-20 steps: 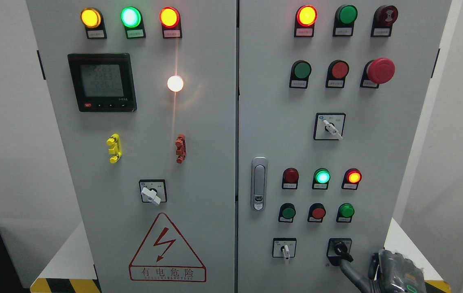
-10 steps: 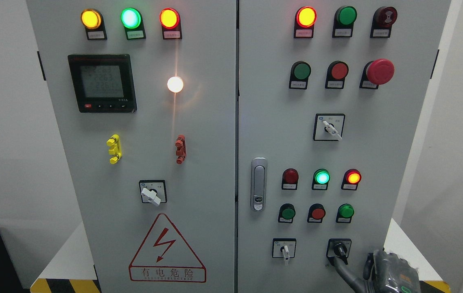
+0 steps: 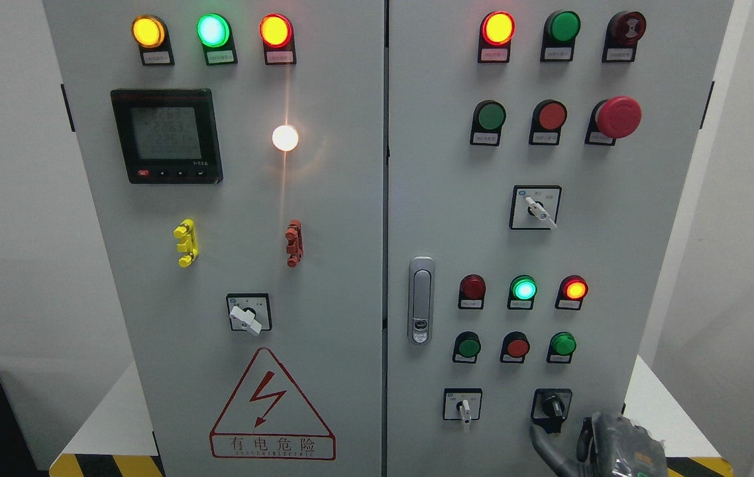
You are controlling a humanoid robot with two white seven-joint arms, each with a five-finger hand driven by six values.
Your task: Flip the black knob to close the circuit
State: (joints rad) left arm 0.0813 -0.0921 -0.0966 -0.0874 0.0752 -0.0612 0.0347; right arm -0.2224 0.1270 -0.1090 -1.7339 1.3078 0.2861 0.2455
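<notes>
The black knob is sitting at about five o'clock on the grey cabinet, in the bottom row of the right door, with its handle pointing roughly down. The right hand is hovering at the knob's five o'clock, partly cut off by the lower frame edge; one dark finger is reaching up to just under the switch plate, and I cannot tell whether it is touching. The other fingers are looking loosely curled and are gripping nothing. The left hand is not showing. I judge the turning step to be either just starting or just finishing; the knob's position alone is not settling whether the circuit is closed. If the flip is still pending, the next move is calling for a fingertip set against the side of the handle and a short twist, not a push into the panel. Room is tight: the white-handled selector is lying at the knob's nine o'clock, the green button near its twelve, and the cabinet's right edge is running close at three o'clock.
</notes>
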